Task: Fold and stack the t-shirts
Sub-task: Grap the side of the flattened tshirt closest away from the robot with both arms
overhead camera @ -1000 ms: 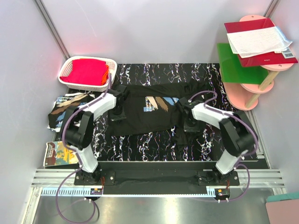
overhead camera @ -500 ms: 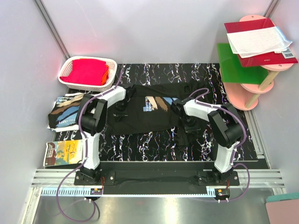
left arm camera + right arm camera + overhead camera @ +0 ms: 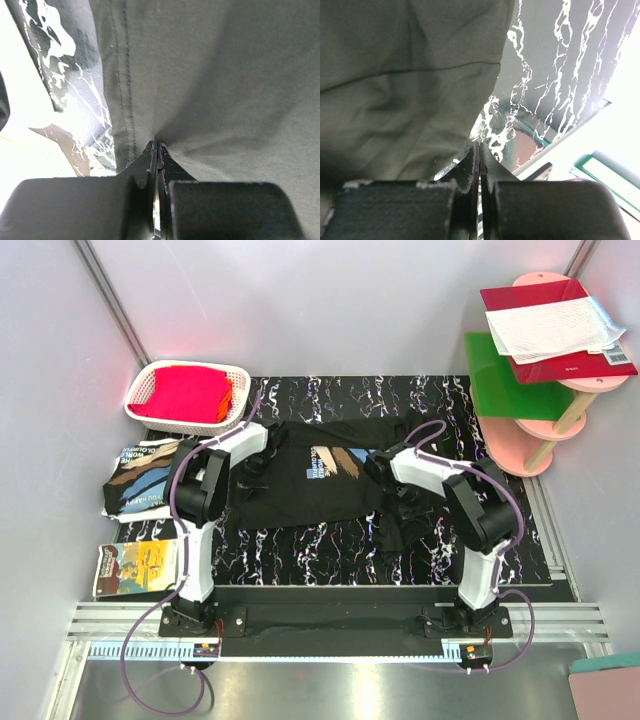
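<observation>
A black t-shirt (image 3: 300, 502) with a blue, tan and white chest print lies spread, print up, on the black marbled mat (image 3: 330, 550). My left gripper (image 3: 252, 478) is at its left side. In the left wrist view that gripper (image 3: 158, 145) is shut, and the t-shirt cloth (image 3: 225, 75) puckers at its tips beside a stitched hem. My right gripper (image 3: 398, 508) is at the bunched right side. In the right wrist view it (image 3: 480, 146) is shut at the edge of the lifted cloth (image 3: 405, 85). A second t-shirt (image 3: 140, 485) lies folded flat off the mat's left edge.
A white basket (image 3: 150, 375) holding red cloth stands at the back left. A printed booklet (image 3: 135, 565) lies at the front left. A pink shelf stand (image 3: 545, 435) with a green board and a red book rises at the right. White walls close in on three sides.
Both arms have reached farther toward the back, and their grippers moved up along the shirt's sides. The shirt has stayed in about the same place. Both grippers stayed shut.
</observation>
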